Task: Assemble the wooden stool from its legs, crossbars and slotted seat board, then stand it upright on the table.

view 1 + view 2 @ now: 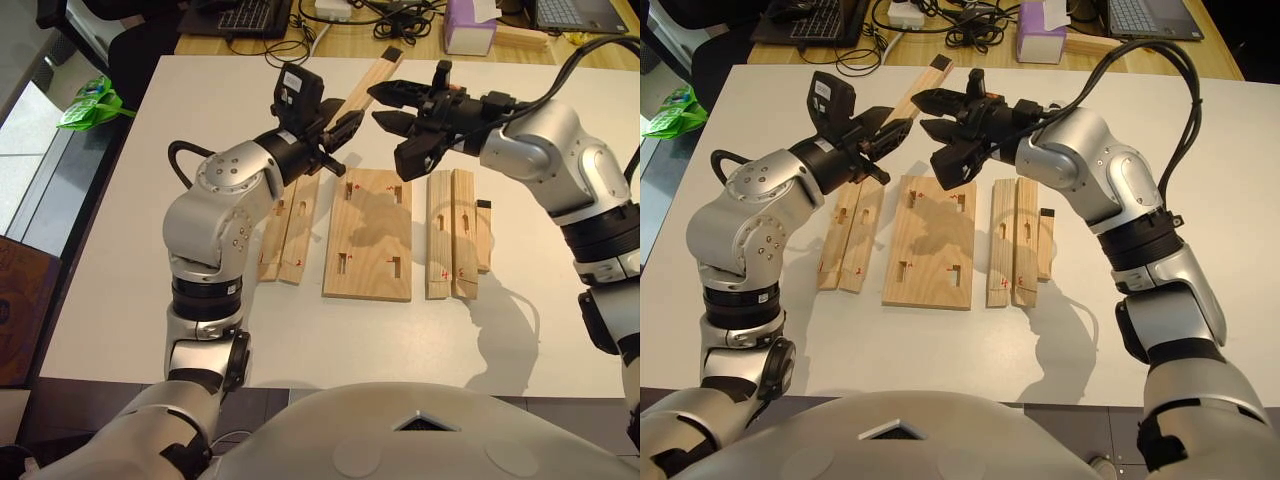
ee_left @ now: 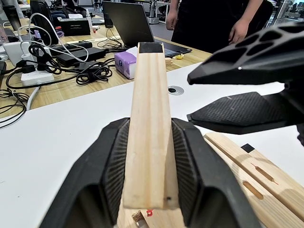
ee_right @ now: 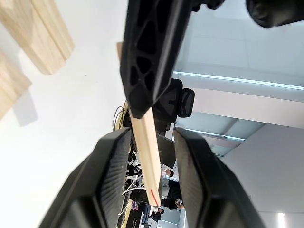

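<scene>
My left gripper (image 1: 338, 128) is shut on a long wooden bar (image 1: 372, 78) and holds it raised, slanting toward the table's far edge; its pads (image 2: 114, 161) clamp both sides of the bar (image 2: 151, 118). My right gripper (image 1: 380, 106) is open, its fingertips close beside that bar just past the left gripper. In the right wrist view the bar (image 3: 145, 142) lies between the spread fingers (image 3: 114, 166) without touching them. The slotted seat board (image 1: 367, 235) lies flat mid-table. Two slotted pieces (image 1: 290, 230) lie at its left, and three pieces (image 1: 450, 235) at its right.
Behind the white table (image 1: 540, 330) is a desk with a purple tissue box (image 1: 470, 25), a keyboard (image 1: 245, 15) and cables. A green bag (image 1: 90, 102) sits off the table's left edge. A person stands by the desk in the left wrist view.
</scene>
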{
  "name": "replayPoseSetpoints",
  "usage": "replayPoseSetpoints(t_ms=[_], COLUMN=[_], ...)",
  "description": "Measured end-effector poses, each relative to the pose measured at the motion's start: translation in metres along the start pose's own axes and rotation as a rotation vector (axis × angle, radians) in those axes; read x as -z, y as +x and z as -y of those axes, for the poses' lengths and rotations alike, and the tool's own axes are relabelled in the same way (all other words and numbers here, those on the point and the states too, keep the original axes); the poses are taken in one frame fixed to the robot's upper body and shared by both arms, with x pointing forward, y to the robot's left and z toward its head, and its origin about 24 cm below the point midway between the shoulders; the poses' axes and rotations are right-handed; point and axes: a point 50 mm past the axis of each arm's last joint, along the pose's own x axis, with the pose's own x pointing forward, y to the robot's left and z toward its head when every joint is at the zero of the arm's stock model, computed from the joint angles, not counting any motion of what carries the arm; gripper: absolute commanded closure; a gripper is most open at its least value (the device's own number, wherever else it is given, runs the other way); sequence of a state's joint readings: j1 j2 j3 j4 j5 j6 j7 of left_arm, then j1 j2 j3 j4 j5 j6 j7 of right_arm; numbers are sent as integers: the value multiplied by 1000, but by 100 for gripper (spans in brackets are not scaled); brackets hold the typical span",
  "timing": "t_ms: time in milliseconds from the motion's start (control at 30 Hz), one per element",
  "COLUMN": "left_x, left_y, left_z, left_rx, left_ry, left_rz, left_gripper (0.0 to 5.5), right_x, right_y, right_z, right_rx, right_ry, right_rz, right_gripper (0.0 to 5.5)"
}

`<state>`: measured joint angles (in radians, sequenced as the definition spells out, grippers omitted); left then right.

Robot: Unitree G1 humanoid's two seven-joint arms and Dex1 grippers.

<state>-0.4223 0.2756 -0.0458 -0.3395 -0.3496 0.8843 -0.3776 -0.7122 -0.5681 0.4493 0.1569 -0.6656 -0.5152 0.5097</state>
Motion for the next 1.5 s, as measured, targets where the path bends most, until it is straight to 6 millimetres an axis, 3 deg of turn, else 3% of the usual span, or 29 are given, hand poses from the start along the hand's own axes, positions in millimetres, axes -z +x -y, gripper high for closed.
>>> replayPoseSetpoints(t_ms=[400,600,933,967,1133,1300,1400,1500], left_x=[-7,-7,-10,-11,-14,-23,-40,-55], left_y=[-1,-1,-1,0,-2,-7,-17,-23], left_z=[17,19,18,17,19,18,6,1], left_rx=[95,98,85,83,98,85,11,-30], left_ry=[-63,-72,-73,-80,-99,29,127,153], left_rz=[13,15,20,27,49,103,221,354], left_gripper=[420,420,421,384,303,222,186,185], right_x=[2,0,1,2,11,19,40,38], right_y=[4,8,9,9,4,0,-26,-50], right_z=[-5,-4,-4,-3,5,11,6,-6], right_rx=[1,30,60,72,167,215,365,529], right_ry=[7,15,-1,-9,-22,-26,255,595], right_rz=[-18,-8,-15,-19,-58,-98,-259,-367], right_gripper=[381,493,500,500,512,512,512,512])
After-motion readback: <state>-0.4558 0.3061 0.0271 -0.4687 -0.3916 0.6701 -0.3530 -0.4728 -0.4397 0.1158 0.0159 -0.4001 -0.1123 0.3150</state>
